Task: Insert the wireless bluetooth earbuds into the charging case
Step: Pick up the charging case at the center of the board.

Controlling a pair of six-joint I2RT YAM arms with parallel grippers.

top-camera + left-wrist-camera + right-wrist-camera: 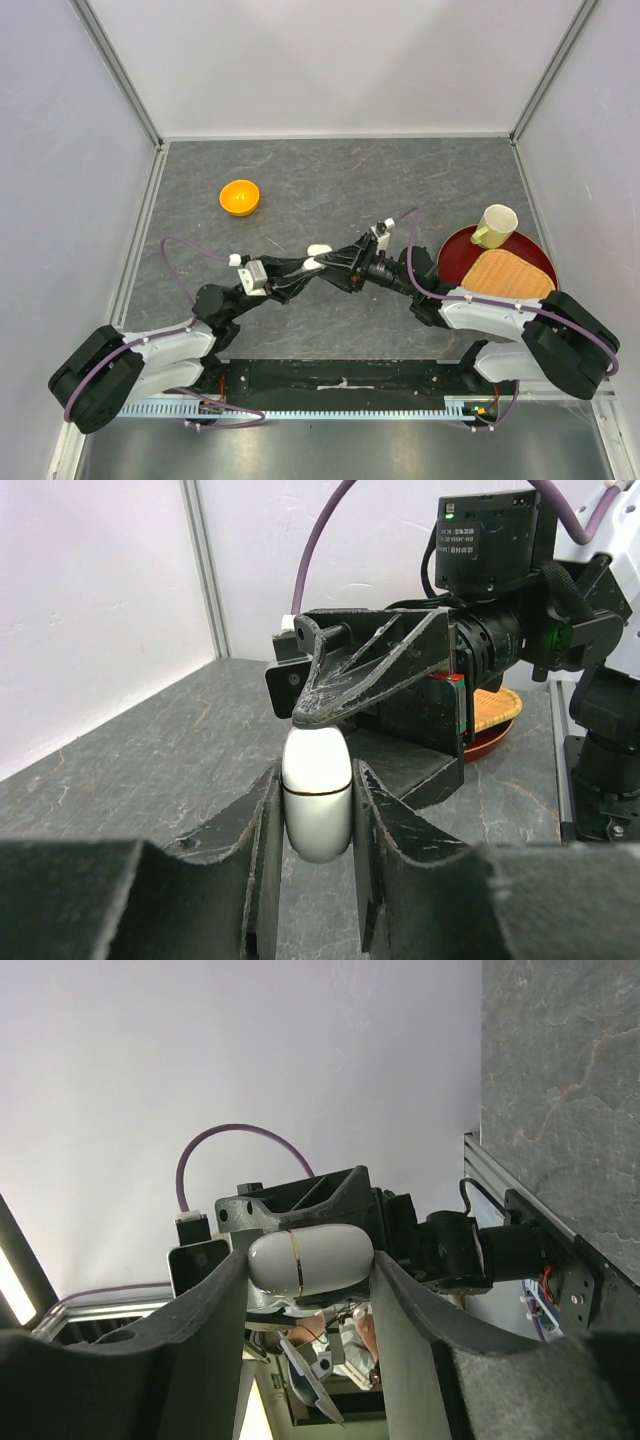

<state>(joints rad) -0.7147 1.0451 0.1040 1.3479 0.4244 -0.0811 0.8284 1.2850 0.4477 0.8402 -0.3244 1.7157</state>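
A glossy white charging case with a thin seam line is held closed above the table. My left gripper is shut on its sides. My right gripper is shut on the same case, one finger at each end. In the top view both grippers meet mid-table, the left and the right, with the case a small white patch between them. Another small white object shows just behind them; I cannot tell what it is. No earbuds are in view.
An orange bowl sits at the far left of the table. A red plate at the right carries a woven mat and a cream mug. Aluminium frame rails edge the table.
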